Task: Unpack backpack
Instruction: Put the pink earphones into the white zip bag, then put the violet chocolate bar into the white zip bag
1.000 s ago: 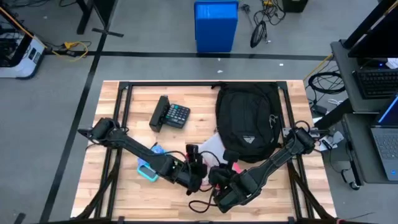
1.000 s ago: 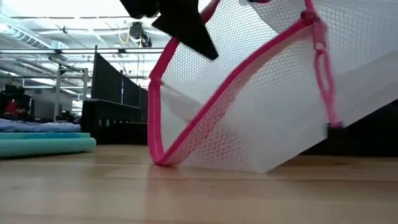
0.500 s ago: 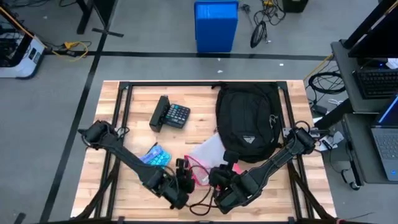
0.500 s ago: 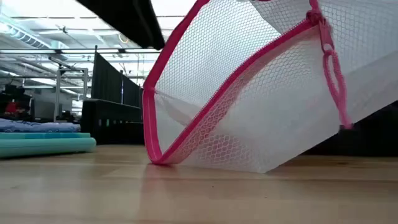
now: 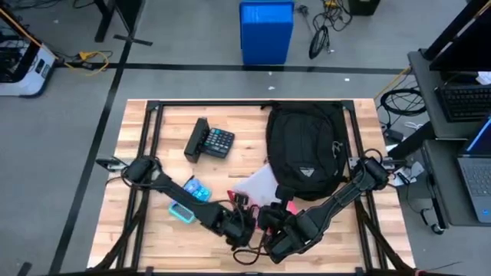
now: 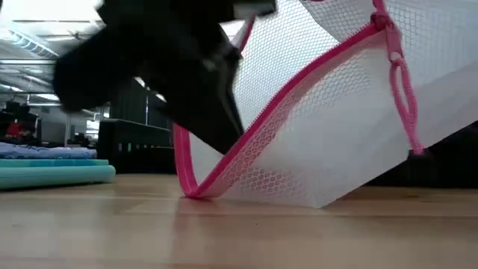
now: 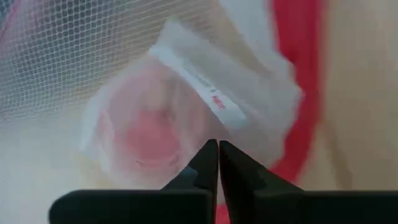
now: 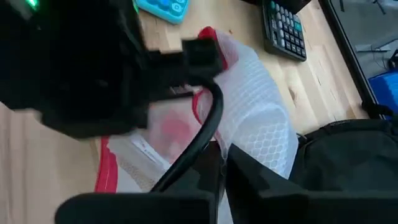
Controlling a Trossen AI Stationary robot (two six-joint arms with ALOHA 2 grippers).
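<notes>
The black backpack (image 5: 307,149) lies flat at the table's far right. Beside its near left lies a white mesh pouch (image 5: 257,185) with a pink zipper. In the low view the pouch (image 6: 336,127) is raised at one end, with its lower corner (image 6: 190,190) on the wood. My right gripper (image 5: 270,217) is shut on the pouch. My left gripper (image 5: 247,220) is shut, and its tips (image 6: 230,142) stand at the pouch's open zipper edge. A clear bag (image 7: 186,93) with something pink in it shows through the mesh. My left gripper (image 7: 217,155) points its shut fingers at the clear bag inside the pouch; whether they touch it or the mesh, I cannot tell. My right gripper (image 8: 222,171) pinches the pouch's mesh (image 8: 252,155) between its two fingers near the raised end. The pouch slopes down from the hold, its low corner on the table.
A black calculator (image 5: 211,142) lies at the far middle of the table. A teal item (image 5: 182,211) and a small blue item (image 5: 196,190) lie near the left arm. The near left part of the wooden table (image 5: 146,245) is bare.
My left gripper drew back from the pouch toward the table's near left, then came back toward the right and down to the pouch's open zipper edge. The pouch stays raised in my right gripper, its low corner on the table.
</notes>
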